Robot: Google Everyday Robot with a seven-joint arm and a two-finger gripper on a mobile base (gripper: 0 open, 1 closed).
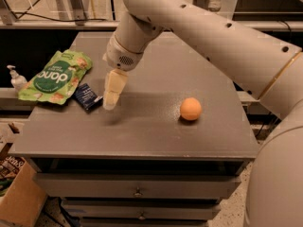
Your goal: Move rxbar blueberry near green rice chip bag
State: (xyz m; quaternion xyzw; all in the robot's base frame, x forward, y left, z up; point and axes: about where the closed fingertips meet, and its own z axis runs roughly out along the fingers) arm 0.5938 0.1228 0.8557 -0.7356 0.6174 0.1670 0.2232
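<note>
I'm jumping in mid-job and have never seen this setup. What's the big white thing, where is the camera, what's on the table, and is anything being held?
The big white shape is the robot's single arm, reaching in from the right. At its end is the cream-coloured gripper, pointing down just above the table. There is only one view, looking down on this grey table with drawers; where the camera is mounted is not on record. On the table lie the green rice chip bag at the left, the dark rxbar blueberry right beside it, and an orange ball to the right. A white pump bottle stands off the left edge. The bar lies flat just left of the gripper, which appears to hold nothing.
</note>
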